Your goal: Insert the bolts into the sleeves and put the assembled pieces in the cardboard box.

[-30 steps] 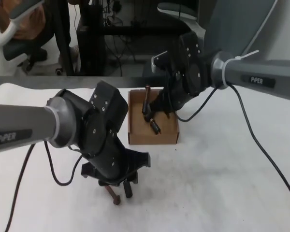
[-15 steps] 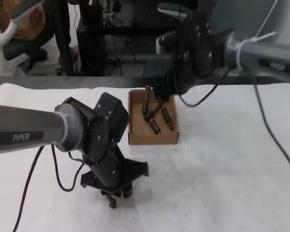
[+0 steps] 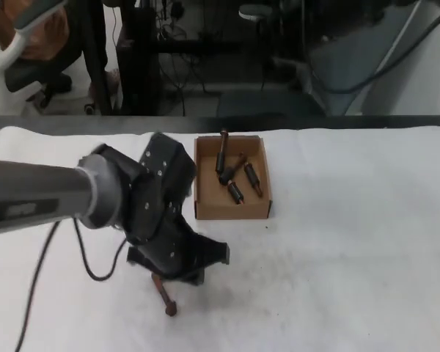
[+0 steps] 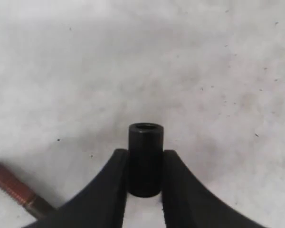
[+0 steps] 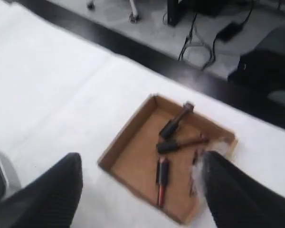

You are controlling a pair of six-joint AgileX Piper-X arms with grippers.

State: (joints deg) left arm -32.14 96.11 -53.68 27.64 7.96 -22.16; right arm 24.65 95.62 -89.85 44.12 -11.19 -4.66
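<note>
Left wrist view: left end effector [image 4: 145, 153] clamped on the black sleeve [image 4: 145, 164] at the near-left counter [image 4: 204, 71], bolt [image 4: 12, 186] lying just beside, so insertion's the step, and the right end effector [image 5: 141, 159], fingers apart, likely must fetch that bolt.

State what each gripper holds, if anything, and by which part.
The left gripper clamps the black sleeve by its side walls, open end sticking out. The right gripper is open and holds nothing.
</note>
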